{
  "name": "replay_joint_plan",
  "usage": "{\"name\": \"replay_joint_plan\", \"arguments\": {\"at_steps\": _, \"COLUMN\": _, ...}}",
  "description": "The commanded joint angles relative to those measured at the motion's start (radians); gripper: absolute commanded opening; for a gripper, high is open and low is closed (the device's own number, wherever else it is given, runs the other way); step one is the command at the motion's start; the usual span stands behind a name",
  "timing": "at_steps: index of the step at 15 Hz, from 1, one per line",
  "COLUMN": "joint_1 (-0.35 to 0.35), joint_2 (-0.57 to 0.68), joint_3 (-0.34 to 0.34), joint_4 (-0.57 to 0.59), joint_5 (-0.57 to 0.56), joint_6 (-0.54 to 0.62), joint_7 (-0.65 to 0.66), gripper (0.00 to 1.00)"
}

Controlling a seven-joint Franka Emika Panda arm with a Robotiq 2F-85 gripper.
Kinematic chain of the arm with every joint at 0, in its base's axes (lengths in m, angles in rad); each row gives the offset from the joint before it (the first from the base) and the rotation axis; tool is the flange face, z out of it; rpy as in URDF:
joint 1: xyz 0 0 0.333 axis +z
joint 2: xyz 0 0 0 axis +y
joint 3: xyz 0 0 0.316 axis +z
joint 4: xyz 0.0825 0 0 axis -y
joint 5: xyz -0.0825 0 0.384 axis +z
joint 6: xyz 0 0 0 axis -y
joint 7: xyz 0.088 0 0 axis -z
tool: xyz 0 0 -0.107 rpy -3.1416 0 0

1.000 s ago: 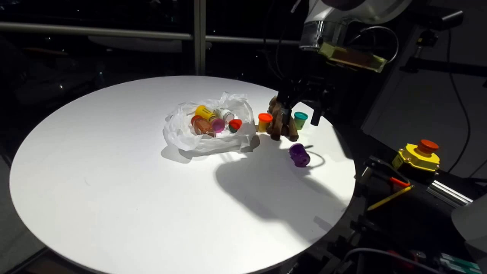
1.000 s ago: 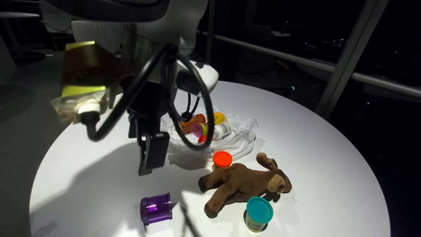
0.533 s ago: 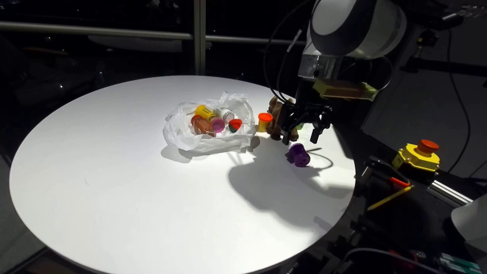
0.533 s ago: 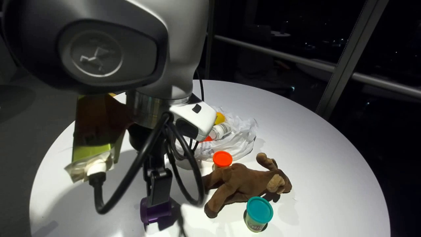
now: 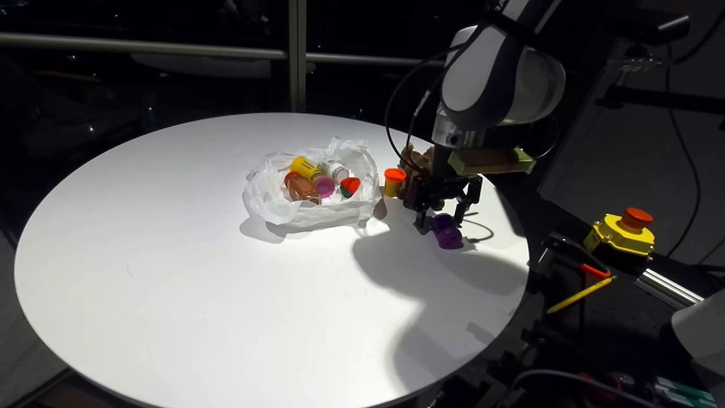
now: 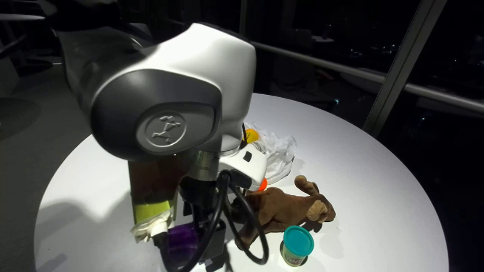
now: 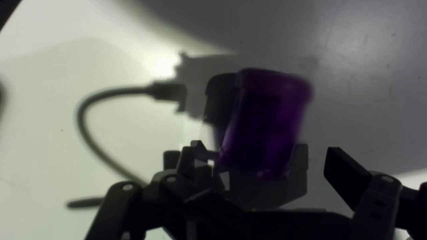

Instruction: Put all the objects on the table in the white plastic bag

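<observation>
Black two-finger gripper point(image 5: 439, 225) hangs low over a round white table point(image 5: 198, 294), its fingers spread, a translucent purple plastic cylinder point(image 7: 263, 120) lying on its side between them in the wrist view; whether either finger touches it cannot be told. At the cylinder's 10 o'clock in an exterior view, a crumpled white plastic bag point(image 5: 323, 216) holds a yellow cylindrical tub point(image 5: 304, 168), a white bottle point(image 5: 334, 171), a brown see-through bottle point(image 5: 303, 190), a round pink piece point(image 5: 324, 186) and a red-and-green piece point(image 5: 349, 186). Just beside the bag, at its 3 o'clock, stands an orange-lidded cylindrical tub point(image 5: 394, 184), next to a brown plush animal point(image 6: 287, 206) lying down. Upright at the animal's 5 o'clock in an exterior view is a teal-lidded cylindrical tub point(image 6: 298, 242).
</observation>
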Motion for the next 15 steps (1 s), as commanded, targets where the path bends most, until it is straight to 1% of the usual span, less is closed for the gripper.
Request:
{"name": "replay_joint_plan", "arguments": {"at_steps": 1, "joint_1": 0.004, "joint_2": -0.005, "joint_3": -0.042, "joint_4": 0.045, "joint_5": -0.055, "joint_6": -0.021, "joint_7": 0.04, "gripper": 0.75}}
{"name": "replay_joint_plan", "arguments": {"at_steps": 3, "joint_1": -0.008, "joint_2": -0.032, "joint_3": -0.032, "joint_4": 0.029, "joint_5": -0.044, "joint_6": -0.017, "joint_7": 0.028, "gripper": 0.7}}
{"name": "replay_joint_plan", "arguments": {"at_steps": 4, "joint_1": -0.005, "joint_2": -0.039, "joint_3": -0.028, "joint_4": 0.015, "joint_5": -0.043, "joint_6": -0.012, "joint_7": 0.029, "gripper": 0.63}}
{"name": "replay_joint_plan", "arguments": {"at_steps": 5, "joint_1": -0.013, "joint_2": -0.045, "joint_3": -0.011, "joint_4": 0.006, "joint_5": -0.031, "joint_6": -0.013, "joint_7": 0.017, "gripper": 0.53}}
{"name": "replay_joint_plan", "arguments": {"at_steps": 6, "joint_1": -0.023, "joint_2": -0.063, "joint_3": -0.001, "joint_4": 0.004, "joint_5": -0.025, "joint_6": -0.036, "joint_7": 0.004, "gripper": 0.45}}
{"name": "replay_joint_plan", "arguments": {"at_steps": 7, "joint_1": -0.025, "joint_2": -0.057, "joint_3": 0.018, "joint_4": -0.009, "joint_5": -0.011, "joint_6": -0.017, "joint_7": 0.001, "gripper": 0.36}}
{"name": "replay_joint_plan", "arguments": {"at_steps": 8, "joint_1": -0.034, "joint_2": -0.056, "joint_3": 0.039, "joint_4": -0.013, "joint_5": 0.006, "joint_6": -0.014, "joint_7": -0.009, "gripper": 0.3}}
{"name": "replay_joint_plan", "arguments": {"at_steps": 9, "joint_1": -0.047, "joint_2": -0.066, "joint_3": 0.053, "joint_4": -0.007, "joint_5": 0.017, "joint_6": -0.04, "joint_7": -0.021, "gripper": 0.29}}
{"name": "replay_joint_plan", "arguments": {"at_steps": 10, "joint_1": -0.051, "joint_2": -0.062, "joint_3": 0.066, "joint_4": -0.005, "joint_5": 0.028, "joint_6": -0.048, "joint_7": -0.025, "gripper": 0.64}}
{"name": "replay_joint_plan", "arguments": {"at_steps": 11, "joint_1": -0.06, "joint_2": -0.056, "joint_3": 0.082, "joint_4": -0.003, "joint_5": 0.043, "joint_6": -0.053, "joint_7": -0.031, "gripper": 0.6}}
{"name": "replay_joint_plan", "arguments": {"at_steps": 12, "joint_1": -0.061, "joint_2": -0.047, "joint_3": 0.092, "joint_4": 0.0, "joint_5": 0.051, "joint_6": -0.053, "joint_7": -0.032, "gripper": 0.6}}
{"name": "replay_joint_plan", "arguments": {"at_steps": 13, "joint_1": -0.069, "joint_2": -0.04, "joint_3": 0.105, "joint_4": 0.001, "joint_5": 0.066, "joint_6": -0.055, "joint_7": -0.039, "gripper": 0.65}}
{"name": "replay_joint_plan", "arguments": {"at_steps": 14, "joint_1": -0.073, "joint_2": -0.036, "joint_3": 0.114, "joint_4": 0.002, "joint_5": 0.077, "joint_6": -0.059, "joint_7": -0.045, "gripper": 0.23}}
{"name": "replay_joint_plan", "arguments": {"at_steps": 15, "joint_1": -0.072, "joint_2": -0.034, "joint_3": 0.115, "joint_4": 0.002, "joint_5": 0.077, "joint_6": -0.062, "joint_7": -0.042, "gripper": 0.28}}
